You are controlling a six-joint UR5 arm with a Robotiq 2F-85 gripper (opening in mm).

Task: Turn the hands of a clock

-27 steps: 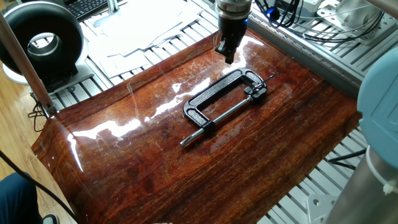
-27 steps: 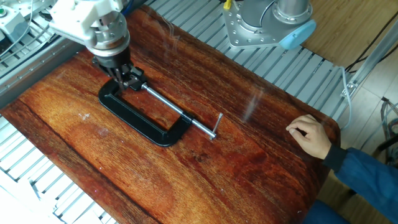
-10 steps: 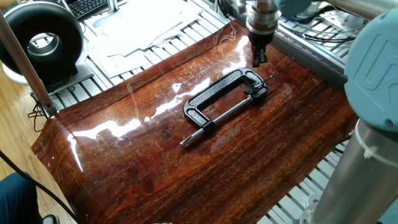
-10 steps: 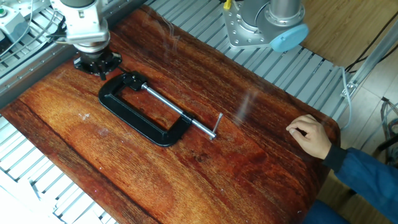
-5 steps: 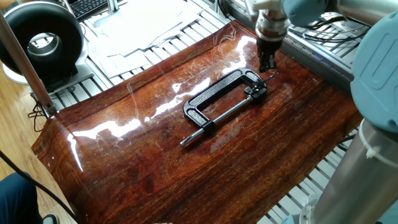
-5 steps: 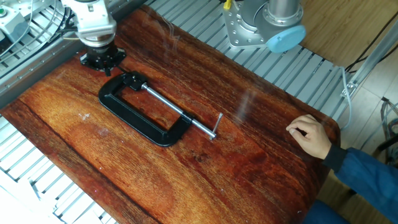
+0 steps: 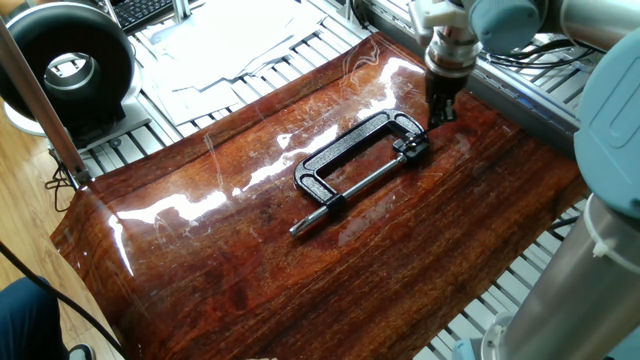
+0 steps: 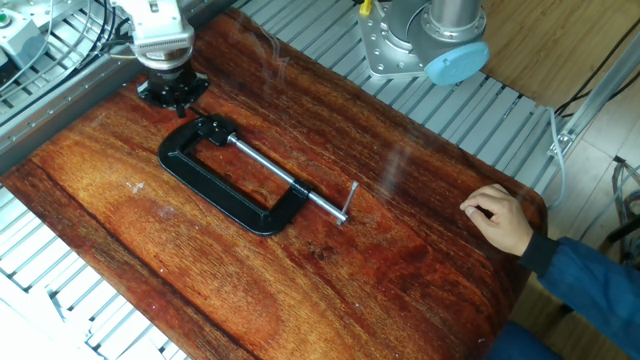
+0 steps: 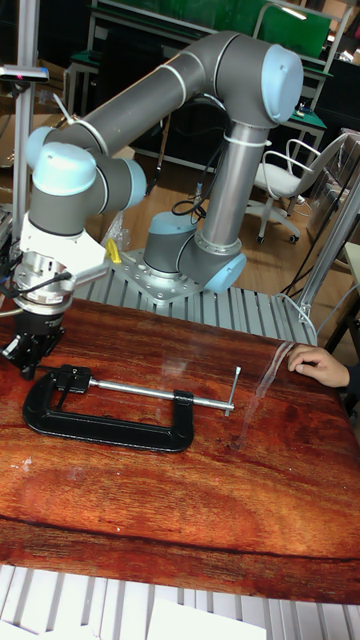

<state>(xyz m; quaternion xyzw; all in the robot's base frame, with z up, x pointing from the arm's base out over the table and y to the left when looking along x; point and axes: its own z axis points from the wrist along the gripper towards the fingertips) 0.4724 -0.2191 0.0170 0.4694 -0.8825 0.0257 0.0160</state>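
Gripper (image 7: 440,108) is seen low over the wooden table (image 7: 240,260), just beside the jaw end of the black C-clamp (image 7: 345,160) and apart from it in all three views. Its fingers are pointed downward; whether they are spread or pressed together cannot be told from these views, and nothing is seen held between them. The C-clamp is laid flat on the table, with its screw rod (image 8: 285,178) run across the frame opening and the small crossbar handle (image 8: 348,200) at the far end. A clock cannot be made out; only a small dark block is noted at the clamp's jaw (image 8: 212,129), too small to identify. A person's hand (image 8: 497,220) in a blue sleeve is rested on the table edge, well apart from the clamp. A round black device (image 7: 70,65) is recorded beyond the table's corner.
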